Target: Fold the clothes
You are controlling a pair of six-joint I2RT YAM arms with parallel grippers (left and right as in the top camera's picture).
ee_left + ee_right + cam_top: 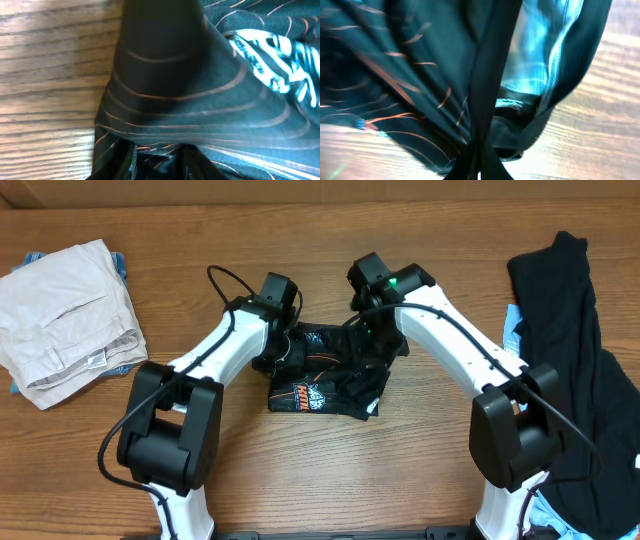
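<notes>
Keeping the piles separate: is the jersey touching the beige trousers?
Apart. The overhead view shows a stretch of bare table between the jersey and the folded beige trousers.

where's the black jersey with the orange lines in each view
overhead: the jersey lies bunched at the table's centre, between the two arms.
left wrist: it fills the centre and right, close up, with bare wood at left.
right wrist: it fills the left and centre, with bare wood at right.
shared landmark: the wooden table under it, and its thin orange contour lines.
</notes>
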